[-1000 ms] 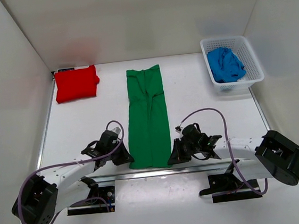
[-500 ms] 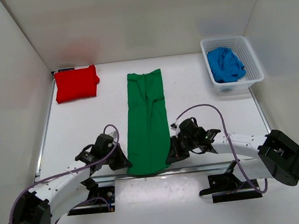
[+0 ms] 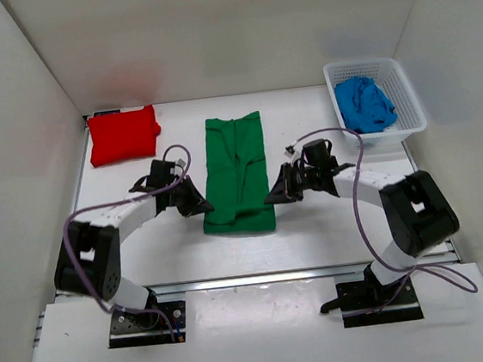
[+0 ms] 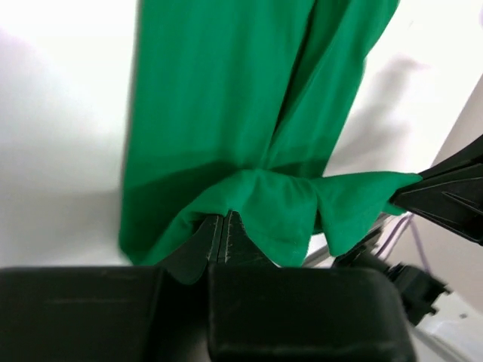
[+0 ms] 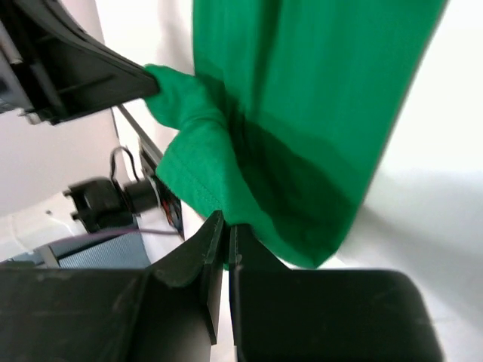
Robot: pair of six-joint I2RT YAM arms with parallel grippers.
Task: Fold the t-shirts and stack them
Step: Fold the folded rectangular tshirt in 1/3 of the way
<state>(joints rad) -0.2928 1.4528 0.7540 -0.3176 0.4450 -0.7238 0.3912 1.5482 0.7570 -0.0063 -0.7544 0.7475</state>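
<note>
Looking down on a white counter (image 3: 332,223) walled on three sides, the overhead view shows two white and black robot arms reaching in from the near edge toward the middle. The left arm (image 3: 132,211) bends in from the left and the right arm (image 3: 358,182) mirrors it from the right, wrists low and pointing at each other. Between them lies a green t-shirt (image 3: 237,151), already narrowed to a long strip whose long axis runs from the near side to the far wall. Its near end is doubled over, so a fold line forms the edge closest to the arms. Each arm's jaws are clamped together on one corner of the lifted hem, left jaws on the left corner and right jaws on the right. Both wrist views show the green cloth pinched at the fingertips, with the hem sagging between the two grips above the flat layer below. The rest of the shirt stretches away from the jaws toward the far wall, so laying the hem down likely means travelling along that axis, both arms equally near. A white plastic basket (image 3: 405,94) stands at the far right corner, well apart. A folded red t-shirt (image 3: 123,135) rests at the far left. A crumpled blue t-shirt (image 3: 363,103) sits inside the basket.
</note>
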